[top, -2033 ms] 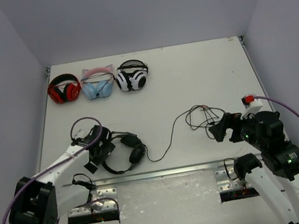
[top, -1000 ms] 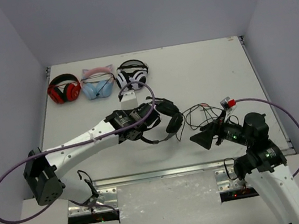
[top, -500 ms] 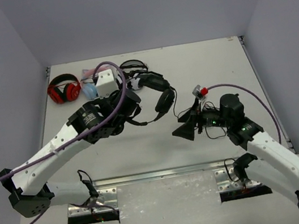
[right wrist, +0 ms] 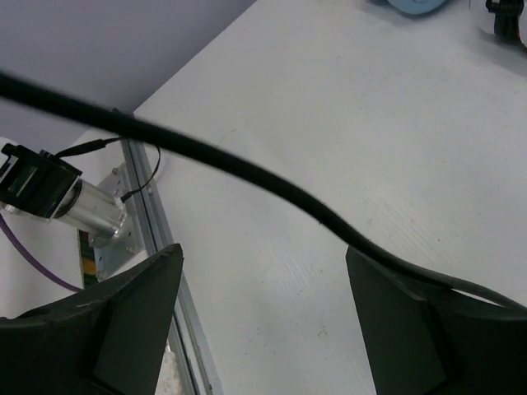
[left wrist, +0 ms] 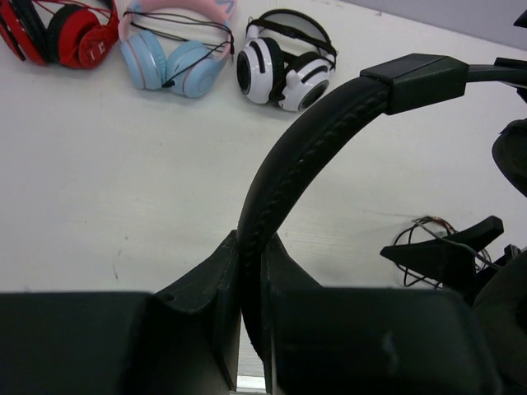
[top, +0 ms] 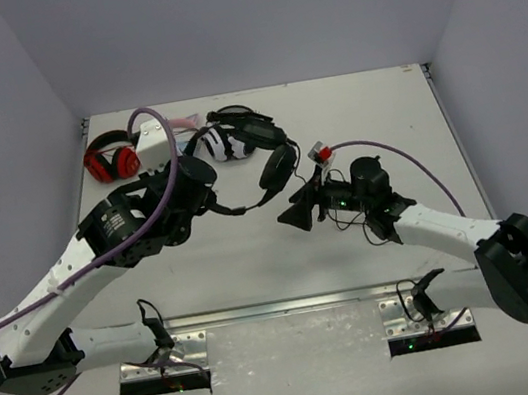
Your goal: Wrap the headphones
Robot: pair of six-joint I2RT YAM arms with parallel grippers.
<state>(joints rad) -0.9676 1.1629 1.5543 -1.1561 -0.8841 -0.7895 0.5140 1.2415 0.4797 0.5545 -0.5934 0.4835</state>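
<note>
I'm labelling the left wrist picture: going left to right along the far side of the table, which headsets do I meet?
red-and-black headphones → blue-and-pink headphones → black-and-white headphones

The headphones (left wrist: 313, 123) have a matt black headband with a stitched, leather-like skin, ending in smooth hard plastic. The fingers (left wrist: 210, 288) look like matt black plastic. The white tabletop (left wrist: 123, 197) is smooth, matt and faintly scuffed.
</note>
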